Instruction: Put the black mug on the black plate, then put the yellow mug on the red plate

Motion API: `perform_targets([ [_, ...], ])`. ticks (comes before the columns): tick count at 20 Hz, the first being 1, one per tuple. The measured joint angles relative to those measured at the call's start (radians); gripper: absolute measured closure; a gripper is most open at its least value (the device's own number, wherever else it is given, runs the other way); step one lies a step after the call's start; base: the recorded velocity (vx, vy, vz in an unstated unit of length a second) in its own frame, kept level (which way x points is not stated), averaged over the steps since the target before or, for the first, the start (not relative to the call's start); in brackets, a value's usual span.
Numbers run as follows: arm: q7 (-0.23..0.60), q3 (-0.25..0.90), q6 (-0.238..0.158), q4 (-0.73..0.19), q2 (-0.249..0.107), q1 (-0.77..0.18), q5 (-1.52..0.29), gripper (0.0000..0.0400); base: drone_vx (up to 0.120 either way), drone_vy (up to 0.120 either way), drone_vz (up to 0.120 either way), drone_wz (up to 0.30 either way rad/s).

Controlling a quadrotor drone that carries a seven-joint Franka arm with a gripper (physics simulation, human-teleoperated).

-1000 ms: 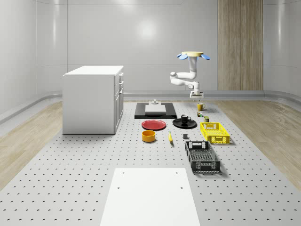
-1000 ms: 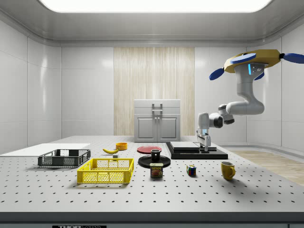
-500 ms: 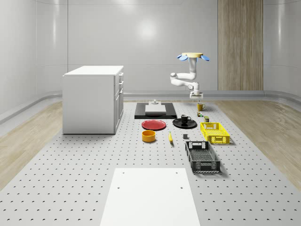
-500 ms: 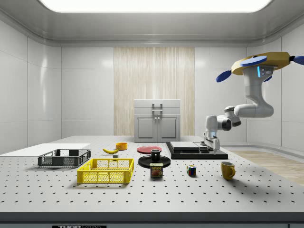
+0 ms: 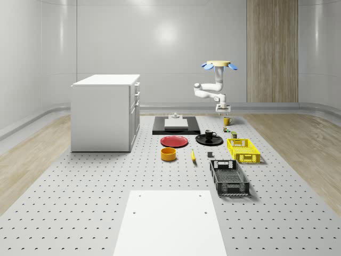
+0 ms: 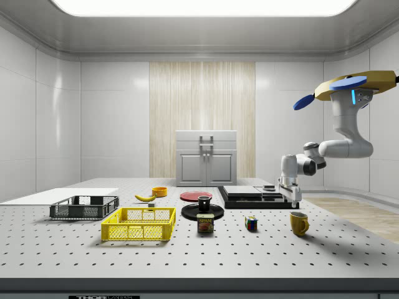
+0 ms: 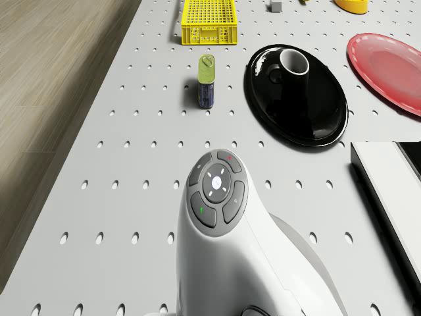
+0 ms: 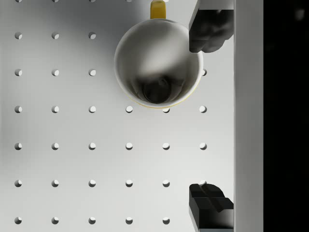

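The drone (image 6: 356,84) hovers high in the side view's upper right. Its white arm (image 6: 340,143) drops from the body, bends at the elbow and reaches toward that view's left. The claw (image 6: 288,200) points straight down, its two dark fingers (image 8: 207,29) spread wide apart with nothing between them.

You see the drone (image 6: 356,84) hovering high at the side view's right, arm bent down, gripper (image 6: 290,195) above the yellow mug (image 6: 298,223), black mug (image 6: 204,202) on black plate (image 6: 190,212), red plate (image 6: 195,195) behind.
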Motion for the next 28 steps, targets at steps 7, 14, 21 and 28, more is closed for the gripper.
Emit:
perform_targets([
  [7, 0.0, 0.0, -0.001, 0.0, 0.001, 0.0, -0.001, 0.0, -0.046, 0.034, 0.0, 0.0],
  [14, -0.001, -0.047, 0.019, 0.019, 0.005, -0.009, -0.044, 0.0, 0.0, 0.0, 0.0, 0.0],
  [21, -0.003, -0.103, 0.041, 0.046, 0.015, -0.021, -0.098, 0.0, 0.0, 0.0, 0.0, 0.0],
  [28, -0.007, -0.14, 0.052, 0.066, 0.027, -0.027, -0.135, 0.0, 0.0, 0.0, 0.0, 0.0],
])
